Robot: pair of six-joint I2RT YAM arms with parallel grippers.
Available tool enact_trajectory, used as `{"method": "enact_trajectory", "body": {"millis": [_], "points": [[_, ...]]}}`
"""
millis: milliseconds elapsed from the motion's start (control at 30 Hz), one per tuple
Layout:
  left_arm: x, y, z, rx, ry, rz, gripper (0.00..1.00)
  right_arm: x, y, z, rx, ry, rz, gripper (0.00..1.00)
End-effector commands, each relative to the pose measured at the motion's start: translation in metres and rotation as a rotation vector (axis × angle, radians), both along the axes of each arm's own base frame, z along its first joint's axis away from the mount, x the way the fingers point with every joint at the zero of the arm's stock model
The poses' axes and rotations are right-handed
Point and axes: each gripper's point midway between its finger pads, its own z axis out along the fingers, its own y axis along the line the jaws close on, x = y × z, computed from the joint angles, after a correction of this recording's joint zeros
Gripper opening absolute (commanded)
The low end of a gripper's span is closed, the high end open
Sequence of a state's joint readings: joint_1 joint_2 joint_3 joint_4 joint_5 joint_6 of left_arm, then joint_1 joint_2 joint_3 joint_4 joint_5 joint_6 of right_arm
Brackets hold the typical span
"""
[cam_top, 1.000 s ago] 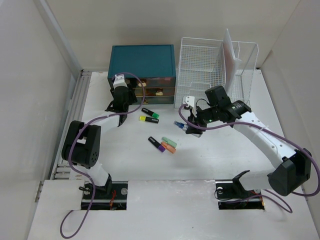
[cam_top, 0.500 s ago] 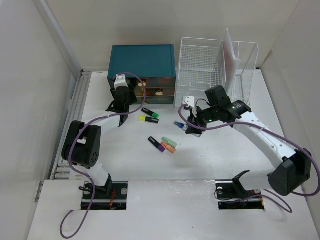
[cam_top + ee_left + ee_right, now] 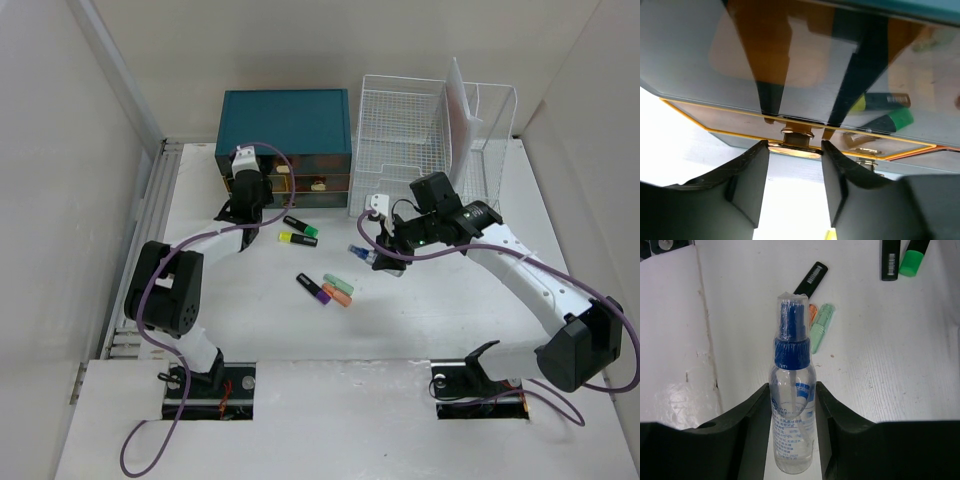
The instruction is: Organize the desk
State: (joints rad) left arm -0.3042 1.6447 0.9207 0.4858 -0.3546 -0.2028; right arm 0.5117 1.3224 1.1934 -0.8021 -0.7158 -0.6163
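Note:
The desk (image 3: 450, 320) is the wide white tabletop. My left gripper (image 3: 247, 188) is at the front of the teal drawer chest (image 3: 284, 120). In the left wrist view its jaws (image 3: 794, 150) are closing on both ends of a gold drawer handle (image 3: 794, 148). My right gripper (image 3: 385, 257) is shut on a clear spray bottle with a blue cap (image 3: 791, 425) and holds it above the desk's middle; the bottle's blue tip (image 3: 358, 249) sticks out to the left. Several highlighters lie on the desk: green (image 3: 304, 227), yellow (image 3: 296, 239), purple (image 3: 314, 288), orange (image 3: 336, 295).
A white wire-mesh rack (image 3: 410, 130) holding papers stands behind the right arm, next to the chest. Grooved rails (image 3: 150, 200) run along the desk's left edge. White walls close in on both sides. A pale green highlighter (image 3: 820, 325) lies below the bottle.
My left gripper has moved slightly up. The right arm and the bottle have hardly moved.

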Motion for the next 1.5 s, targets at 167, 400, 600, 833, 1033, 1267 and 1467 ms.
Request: {"method": "enact_trajectory", "body": {"millis": [167, 400, 600, 833, 1033, 1267, 1467], "points": [[0.022, 0.002, 0.056, -0.024, -0.166, 0.048, 0.25, -0.004, 0.004, 0.011, 0.044, -0.017, 0.037, 0.0], [0.012, 0.002, 0.052, -0.03, -0.16, 0.053, 0.1, -0.004, 0.004, 0.011, 0.044, -0.017, 0.037, 0.0], [-0.014, 0.005, 0.037, -0.06, -0.139, 0.054, 0.1, -0.002, 0.006, 0.016, 0.054, -0.022, 0.043, 0.0], [-0.037, 0.011, 0.035, -0.084, -0.136, 0.062, 0.09, 0.022, 0.021, 0.034, 0.083, -0.029, 0.016, 0.0], [-0.049, 0.01, 0.027, -0.118, -0.11, 0.054, 0.09, 0.066, 0.048, 0.039, 0.104, -0.012, -0.002, 0.0], [-0.063, -0.003, 0.023, -0.181, -0.085, 0.016, 0.09, 0.112, 0.096, 0.038, 0.133, 0.031, 0.027, 0.0], [-0.069, -0.01, 0.024, -0.216, -0.086, -0.005, 0.09, 0.136, 0.13, 0.046, 0.159, 0.019, 0.045, 0.0]]}}
